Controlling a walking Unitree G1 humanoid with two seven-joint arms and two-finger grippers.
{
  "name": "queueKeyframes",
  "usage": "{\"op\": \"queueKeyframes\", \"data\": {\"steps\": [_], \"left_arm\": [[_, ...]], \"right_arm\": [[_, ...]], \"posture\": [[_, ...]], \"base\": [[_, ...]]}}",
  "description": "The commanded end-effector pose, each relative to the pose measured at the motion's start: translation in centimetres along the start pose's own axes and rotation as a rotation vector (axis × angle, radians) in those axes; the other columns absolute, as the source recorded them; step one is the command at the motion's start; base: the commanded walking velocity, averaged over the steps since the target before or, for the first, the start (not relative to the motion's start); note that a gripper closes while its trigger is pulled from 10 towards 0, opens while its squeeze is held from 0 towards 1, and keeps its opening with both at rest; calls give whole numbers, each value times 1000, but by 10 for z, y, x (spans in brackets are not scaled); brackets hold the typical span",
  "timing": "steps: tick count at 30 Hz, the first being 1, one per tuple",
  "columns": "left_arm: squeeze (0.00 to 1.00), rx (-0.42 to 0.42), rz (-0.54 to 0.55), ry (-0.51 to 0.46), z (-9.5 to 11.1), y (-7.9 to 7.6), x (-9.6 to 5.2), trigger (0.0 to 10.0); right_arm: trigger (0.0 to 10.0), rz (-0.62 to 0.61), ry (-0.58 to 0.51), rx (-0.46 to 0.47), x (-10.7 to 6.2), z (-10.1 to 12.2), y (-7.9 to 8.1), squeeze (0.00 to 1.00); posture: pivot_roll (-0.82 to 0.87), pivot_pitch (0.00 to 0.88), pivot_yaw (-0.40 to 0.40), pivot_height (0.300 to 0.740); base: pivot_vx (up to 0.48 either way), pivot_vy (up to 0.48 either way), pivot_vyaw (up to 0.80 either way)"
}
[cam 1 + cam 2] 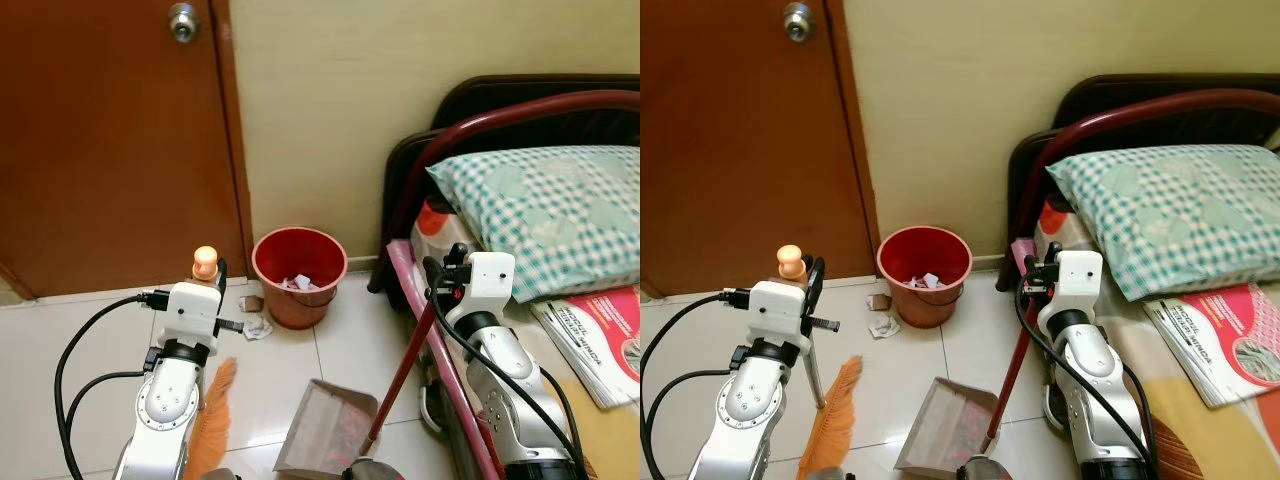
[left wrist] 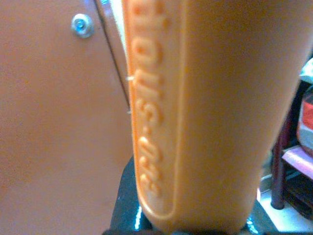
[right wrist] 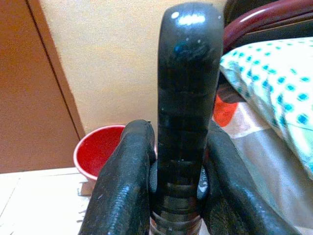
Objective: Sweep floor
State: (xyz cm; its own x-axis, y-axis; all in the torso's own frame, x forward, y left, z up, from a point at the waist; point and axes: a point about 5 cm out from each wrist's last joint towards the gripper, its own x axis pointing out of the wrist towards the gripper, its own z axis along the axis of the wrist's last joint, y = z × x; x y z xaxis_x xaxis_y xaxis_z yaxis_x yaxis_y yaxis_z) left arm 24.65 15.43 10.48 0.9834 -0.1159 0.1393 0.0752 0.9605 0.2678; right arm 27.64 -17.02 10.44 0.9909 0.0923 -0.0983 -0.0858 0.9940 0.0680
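My left gripper is shut on the orange broom handle, whose knob sticks up above the wrist. The orange bristles rest on the white tiles below. My right gripper is shut on the black grip of the dustpan's long red stick. The grey-brown dustpan sits on the floor between the arms. Crumpled paper scraps lie on the tiles to the left of a red bucket, which holds more scraps.
A brown door is shut at the left, beside the yellow wall. A bed with a dark red frame, checked pillow and magazines crowds the right side, close to my right arm.
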Motion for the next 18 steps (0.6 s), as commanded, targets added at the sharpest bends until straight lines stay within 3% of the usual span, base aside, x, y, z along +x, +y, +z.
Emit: {"op": "queueKeyframes", "data": {"steps": [1,8,18], "left_arm": [[0,17,7,-100,23,1,10,10000],[0,19,39,-192,50,8,28,10000],[0,46,77,-213,57,19,36,10000]], "right_arm": [[10000,-2,-46,-4,4,12,-2,0],[10000,7,-46,-18,8,11,-1,0],[10000,23,-49,-31,12,11,1,0]], "posture": [[4,10,-27,740],[7,7,-34,740],[5,0,-43,740]], "base": [[0,311,-513],[0,316,-501],[0,399,-490]]}}
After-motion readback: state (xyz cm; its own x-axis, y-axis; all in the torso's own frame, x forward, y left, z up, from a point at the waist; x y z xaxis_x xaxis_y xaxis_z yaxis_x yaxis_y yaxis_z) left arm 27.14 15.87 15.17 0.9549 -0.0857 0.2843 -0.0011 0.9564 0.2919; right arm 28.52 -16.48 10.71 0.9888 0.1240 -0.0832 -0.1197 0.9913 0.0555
